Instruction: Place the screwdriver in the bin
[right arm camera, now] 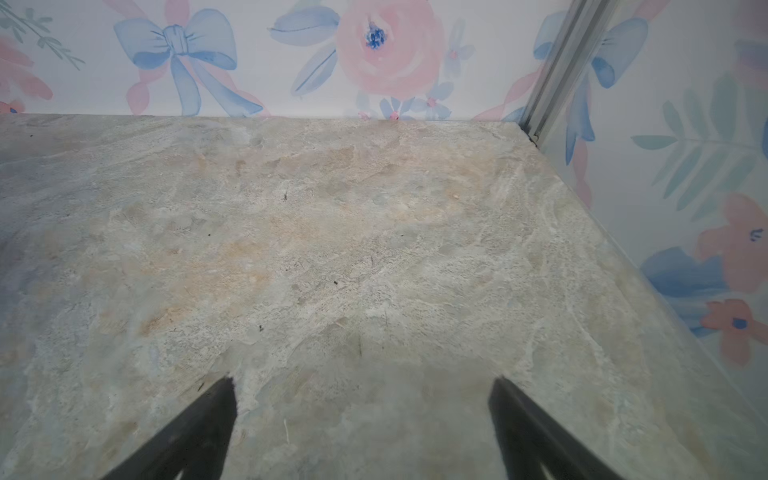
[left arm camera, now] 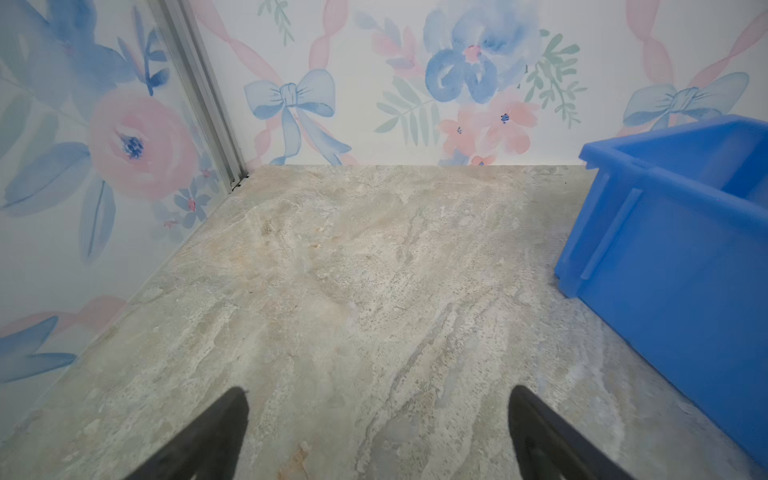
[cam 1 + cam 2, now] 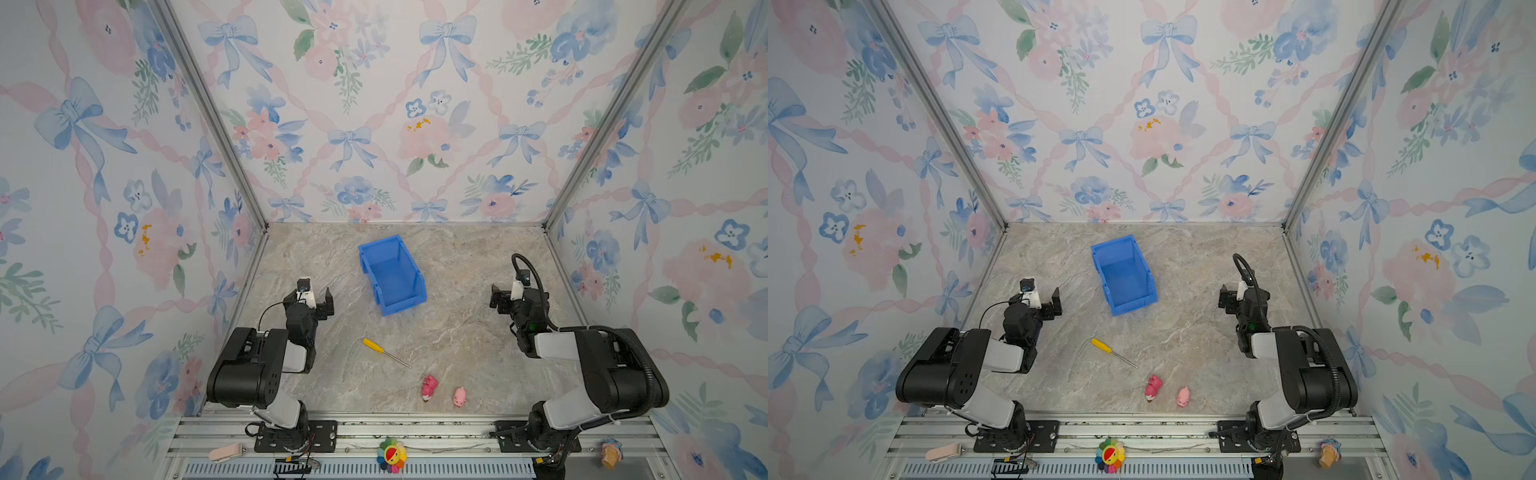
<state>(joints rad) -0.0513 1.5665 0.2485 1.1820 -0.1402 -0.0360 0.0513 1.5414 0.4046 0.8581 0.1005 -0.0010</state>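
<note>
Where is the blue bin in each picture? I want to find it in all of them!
Top views: the bin sits in the middle of the table, toward the back wall, in both.
Left wrist view: the bin fills the right edge.
Right wrist view: not in it, only bare table and wallpaper.
Shared landmark: the marbled table shows in every view.

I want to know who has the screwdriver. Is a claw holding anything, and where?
Nothing is held. The left claw and right claw are open; the screwdriver lies on the table.
</note>
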